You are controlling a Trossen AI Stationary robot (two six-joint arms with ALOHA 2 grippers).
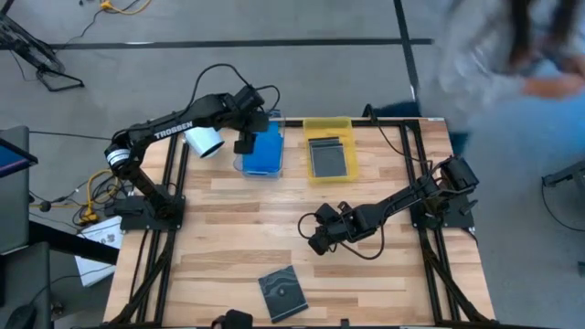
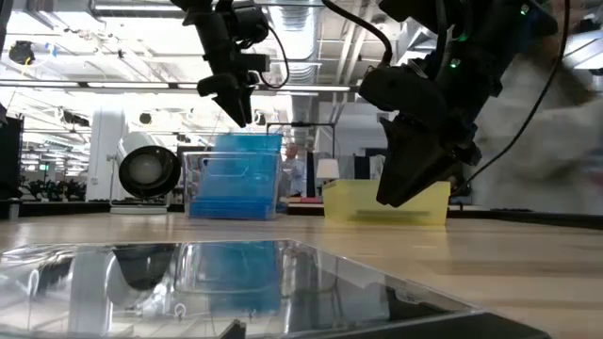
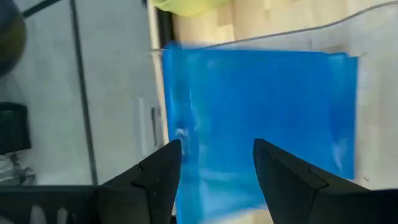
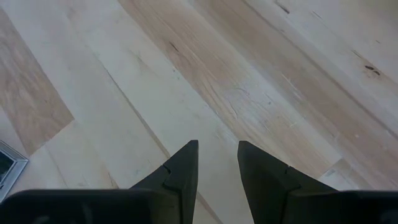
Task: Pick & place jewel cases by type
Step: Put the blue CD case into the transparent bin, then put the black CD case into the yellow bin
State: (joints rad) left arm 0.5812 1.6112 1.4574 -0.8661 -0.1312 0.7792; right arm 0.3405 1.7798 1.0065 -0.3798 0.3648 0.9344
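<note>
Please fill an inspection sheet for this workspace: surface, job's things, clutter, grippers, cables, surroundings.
Surface: wooden table, bare in the middle.
Job's things: blue jewel cases in the clear tray; dark cases in the yellow tray; one dark case at the near edge.
Clutter: white roll beside the clear tray.
Grippers: left gripper open above the blue cases; right gripper empty, over bare wood, fingers a little apart.
Cables: black cables on the left arm.
Surroundings: blurred person beyond the table.

Wooden table (image 1: 384,274), clear tray (image 1: 262,151), yellow tray (image 1: 329,151), white roll (image 1: 205,141), one grey jewel case (image 1: 282,292)
</note>
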